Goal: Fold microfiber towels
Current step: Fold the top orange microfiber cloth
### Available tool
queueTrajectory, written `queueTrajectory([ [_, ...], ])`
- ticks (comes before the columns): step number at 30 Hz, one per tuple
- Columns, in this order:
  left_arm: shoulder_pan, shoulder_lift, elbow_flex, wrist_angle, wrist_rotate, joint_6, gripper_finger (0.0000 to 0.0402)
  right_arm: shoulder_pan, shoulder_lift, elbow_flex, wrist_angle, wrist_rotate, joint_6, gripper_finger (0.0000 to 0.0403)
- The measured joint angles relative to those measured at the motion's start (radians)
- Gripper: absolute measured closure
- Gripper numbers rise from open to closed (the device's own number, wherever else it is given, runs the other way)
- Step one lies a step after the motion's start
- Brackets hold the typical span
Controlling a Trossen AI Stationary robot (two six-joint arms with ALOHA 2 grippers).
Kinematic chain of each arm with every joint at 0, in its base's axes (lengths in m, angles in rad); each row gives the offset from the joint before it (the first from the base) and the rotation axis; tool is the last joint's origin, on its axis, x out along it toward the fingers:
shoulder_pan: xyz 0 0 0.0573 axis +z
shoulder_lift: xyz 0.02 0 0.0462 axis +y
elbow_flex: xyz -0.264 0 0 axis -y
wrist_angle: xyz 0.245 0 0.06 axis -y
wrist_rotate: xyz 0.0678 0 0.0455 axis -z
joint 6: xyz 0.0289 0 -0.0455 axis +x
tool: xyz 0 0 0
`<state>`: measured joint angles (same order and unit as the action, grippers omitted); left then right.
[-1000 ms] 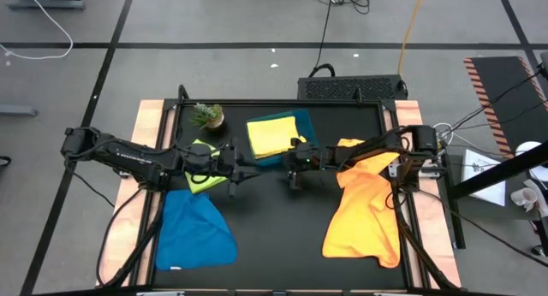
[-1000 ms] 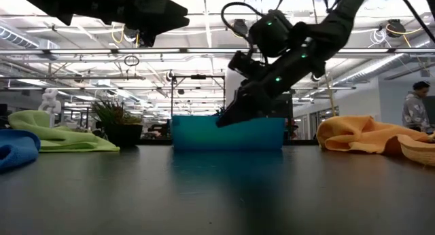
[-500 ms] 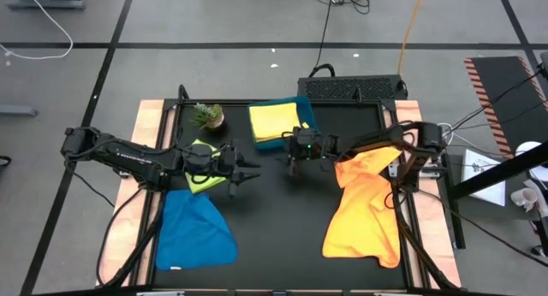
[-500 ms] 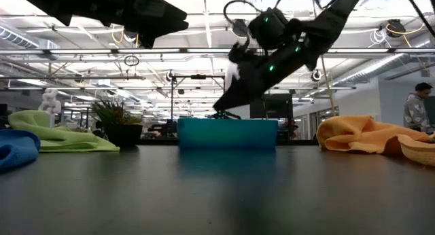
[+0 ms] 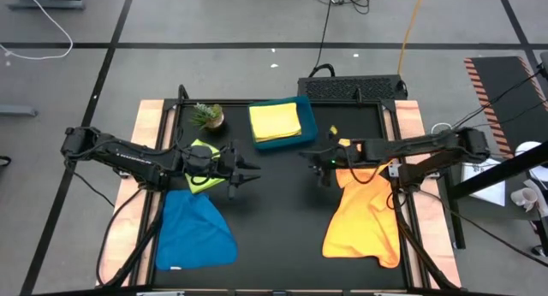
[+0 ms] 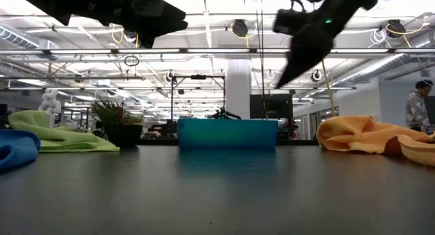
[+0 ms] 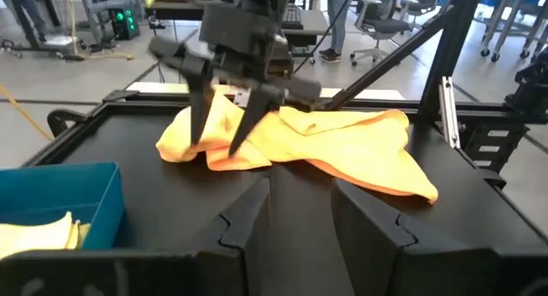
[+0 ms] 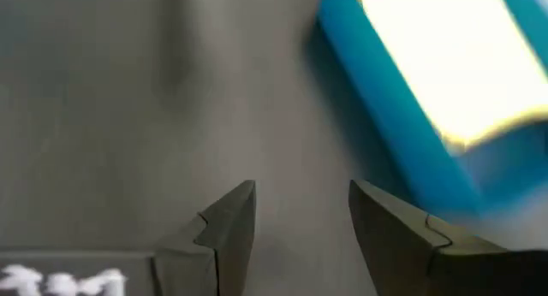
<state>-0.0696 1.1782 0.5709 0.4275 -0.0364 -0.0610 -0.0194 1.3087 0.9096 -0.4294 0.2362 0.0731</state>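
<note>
High view: left gripper (image 5: 248, 171) hovers w/ jaws apart, empty; lime green towel (image 5: 199, 156) under its wrist, blue towel (image 5: 196, 231) just behind it toward the table's near edge. Right gripper (image 5: 318, 162) apart, empty, orange towels (image 5: 364, 215) right behind it; teal tray (image 5: 282, 125) w/ yellow towel (image 5: 275, 121) beyond it.

Low view: right gripper (image 6: 289, 70) up in the air, tray (image 6: 227, 134) below.

Left wrist: fingers (image 7: 250, 223) apart; right gripper (image 7: 218, 129) ahead, over orange towels (image 7: 342, 146).

Right wrist: fingers (image 8: 229, 219) apart, nothing btwn; tray (image 8: 411, 133) ahead.

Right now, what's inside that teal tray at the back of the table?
A folded yellow towel lies in the teal tray, covering most of its floor. Whether anything sits beneath the towel cannot be seen.
</note>
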Motion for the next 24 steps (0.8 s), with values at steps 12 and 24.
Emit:
queueTrajectory([
  [12, 0.001, 0.000, 0.000, 0.002, -0.018, -0.031, 0.0275, 0.010, -0.060, -0.049, -0.496, -0.080, 0.313, 0.0223],
  [24, -0.005, 0.000, 0.000, 0.004, -0.018, -0.029, 0.0275, -0.007, -0.042, -0.258, -0.330, 0.062, 0.243, 0.0223],
])
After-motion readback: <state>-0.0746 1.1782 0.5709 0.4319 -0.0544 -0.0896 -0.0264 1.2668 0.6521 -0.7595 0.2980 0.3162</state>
